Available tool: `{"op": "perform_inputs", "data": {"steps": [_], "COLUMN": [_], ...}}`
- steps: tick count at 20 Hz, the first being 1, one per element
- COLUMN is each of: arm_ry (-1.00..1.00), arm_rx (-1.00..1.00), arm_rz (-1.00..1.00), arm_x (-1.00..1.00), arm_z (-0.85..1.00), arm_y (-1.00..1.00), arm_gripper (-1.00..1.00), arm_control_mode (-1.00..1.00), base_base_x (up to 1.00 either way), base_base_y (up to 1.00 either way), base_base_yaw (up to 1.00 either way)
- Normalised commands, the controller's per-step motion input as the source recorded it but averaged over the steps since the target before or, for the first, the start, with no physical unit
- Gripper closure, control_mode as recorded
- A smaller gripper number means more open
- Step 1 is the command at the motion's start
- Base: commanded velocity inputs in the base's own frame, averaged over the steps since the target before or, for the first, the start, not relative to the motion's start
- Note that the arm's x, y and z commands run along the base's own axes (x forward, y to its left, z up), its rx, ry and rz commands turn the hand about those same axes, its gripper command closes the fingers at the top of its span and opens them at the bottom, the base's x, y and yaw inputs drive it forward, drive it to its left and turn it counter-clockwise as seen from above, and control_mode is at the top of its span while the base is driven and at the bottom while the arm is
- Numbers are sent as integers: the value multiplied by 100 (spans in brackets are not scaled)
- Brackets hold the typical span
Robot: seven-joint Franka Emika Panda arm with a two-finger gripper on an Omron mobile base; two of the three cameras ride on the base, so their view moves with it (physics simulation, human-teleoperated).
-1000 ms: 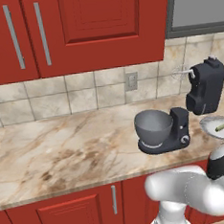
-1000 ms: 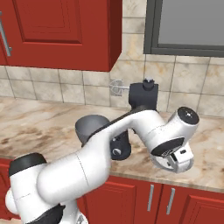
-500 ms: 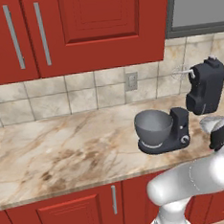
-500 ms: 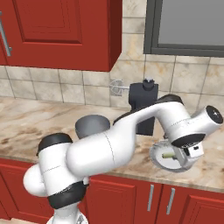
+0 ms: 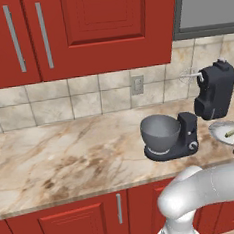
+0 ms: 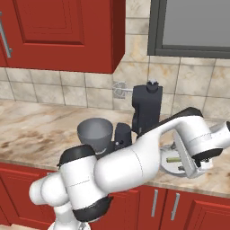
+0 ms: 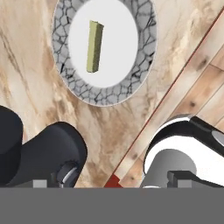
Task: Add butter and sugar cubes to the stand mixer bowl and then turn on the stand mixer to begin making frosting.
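the white arm has swung right over the last moments, so its jaws, spread wide and empty, now hang above the round grey crackle-rimmed plate (image 7: 146, 52) on the marble worktop (image 5: 67, 158). the small yellowish-olive butter stick (image 7: 94, 46) lies on that plate, right of the dark stand mixer (image 5: 213, 93) and its grey metal bowl (image 5: 160, 133). moving further right looks next.

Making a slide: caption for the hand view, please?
Butter stick lying on a crackle-rimmed plate on the marble counter.
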Motion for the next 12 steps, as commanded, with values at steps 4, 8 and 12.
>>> {"op": "perform_inputs", "data": {"steps": [4,8,12], "arm_ry": [0,2,11], "arm_rx": [4,1,0], "arm_rz": [-6,-9,-12], "arm_x": [14,24,8], "arm_z": [-3,0,-10], "arm_y": [4,15,30], "arm_gripper": [-100,-100,-100], "arm_control_mode": [-100,-100,-100], "base_base_x": [0,0,0], "base_base_y": [0,0,0], "base_base_yaw": [0,0,0]}}
